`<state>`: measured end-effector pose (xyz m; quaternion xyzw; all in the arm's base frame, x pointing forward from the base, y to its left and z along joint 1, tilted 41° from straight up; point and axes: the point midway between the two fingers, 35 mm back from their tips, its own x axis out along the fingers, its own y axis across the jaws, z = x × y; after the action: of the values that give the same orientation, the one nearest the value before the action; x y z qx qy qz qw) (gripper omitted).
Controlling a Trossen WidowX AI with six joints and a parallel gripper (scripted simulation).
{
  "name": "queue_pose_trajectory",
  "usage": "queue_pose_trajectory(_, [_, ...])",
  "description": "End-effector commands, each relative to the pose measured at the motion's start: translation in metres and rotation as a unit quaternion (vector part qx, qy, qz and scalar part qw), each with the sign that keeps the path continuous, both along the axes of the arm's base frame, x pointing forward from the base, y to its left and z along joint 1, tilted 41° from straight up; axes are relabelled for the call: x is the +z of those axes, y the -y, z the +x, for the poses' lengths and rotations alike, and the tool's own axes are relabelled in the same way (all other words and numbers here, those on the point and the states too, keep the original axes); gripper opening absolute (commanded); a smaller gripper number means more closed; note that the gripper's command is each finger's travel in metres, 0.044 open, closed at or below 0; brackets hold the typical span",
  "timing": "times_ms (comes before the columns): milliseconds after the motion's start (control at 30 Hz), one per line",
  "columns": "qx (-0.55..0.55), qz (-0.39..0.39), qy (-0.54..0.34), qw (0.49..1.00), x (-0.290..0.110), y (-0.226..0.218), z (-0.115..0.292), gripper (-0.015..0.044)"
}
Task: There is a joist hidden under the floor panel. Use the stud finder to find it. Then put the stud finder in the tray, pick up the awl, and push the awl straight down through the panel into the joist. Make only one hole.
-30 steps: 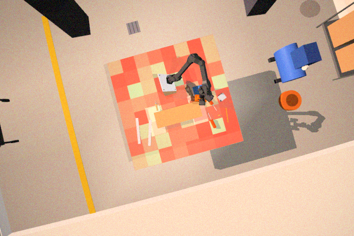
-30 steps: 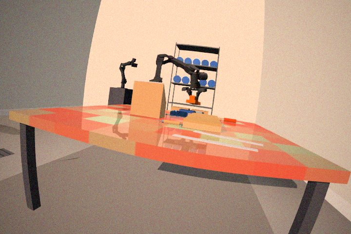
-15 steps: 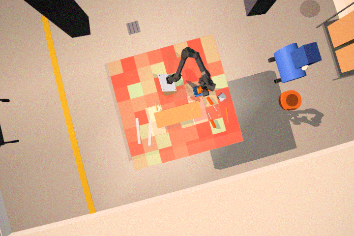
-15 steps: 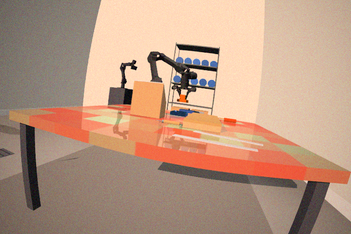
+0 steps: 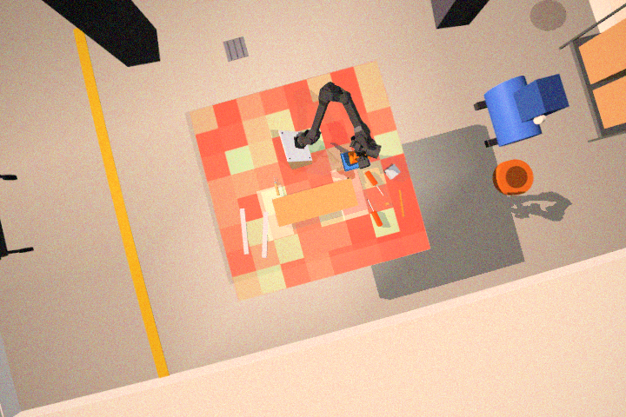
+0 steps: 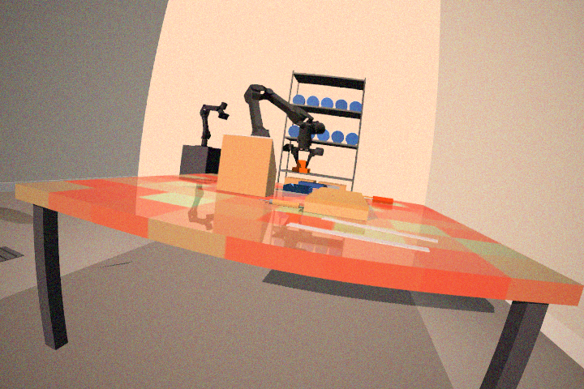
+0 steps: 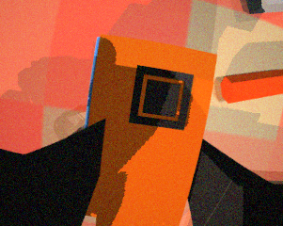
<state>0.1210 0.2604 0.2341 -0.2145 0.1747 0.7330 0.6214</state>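
Note:
My gripper (image 5: 356, 157) (image 6: 301, 164) (image 7: 147, 131) is shut on the orange stud finder (image 5: 353, 156) (image 6: 301, 168) (image 7: 155, 56). It holds it above the blue tray (image 5: 344, 166) (image 6: 293, 188), with a gap below it in the exterior view. In the wrist view the stud finder hides nearly all of the tray; only a thin blue edge (image 7: 92, 85) shows. The tan floor panel (image 5: 314, 201) (image 6: 336, 203) lies beside the tray. Two orange-handled tools lie right of the panel, one handle (image 5: 370, 177) (image 7: 256, 88) near the tray and another (image 5: 376, 218) farther off. I cannot tell which is the awl.
Two white strips (image 5: 244, 231) (image 5: 264, 235) lie left of the panel. A small tan tool (image 5: 276, 188) (image 6: 285, 203) lies by the panel's corner. A grey-white piece (image 5: 391, 170) and a thin orange stick (image 5: 401, 203) lie at right. The arm's box pedestal (image 6: 244, 164) stands behind.

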Motion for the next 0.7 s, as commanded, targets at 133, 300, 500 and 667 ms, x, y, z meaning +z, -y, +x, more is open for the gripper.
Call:
queue_pose_trajectory(133, [-0.002,-0.004,-0.002,1.0,-0.013,-0.01,0.001,0.0])
queue_pose_trajectory(300, [-0.002,-0.004,-0.002,1.0,-0.02,-0.016,0.0,0.0])
queue_pose_trajectory(500, [-0.001,-0.004,-0.002,1.0,-0.029,-0.023,-0.001,0.0])
queue_pose_trajectory(667, [-0.001,-0.004,-0.002,1.0,-0.036,-0.029,-0.003,0.0])
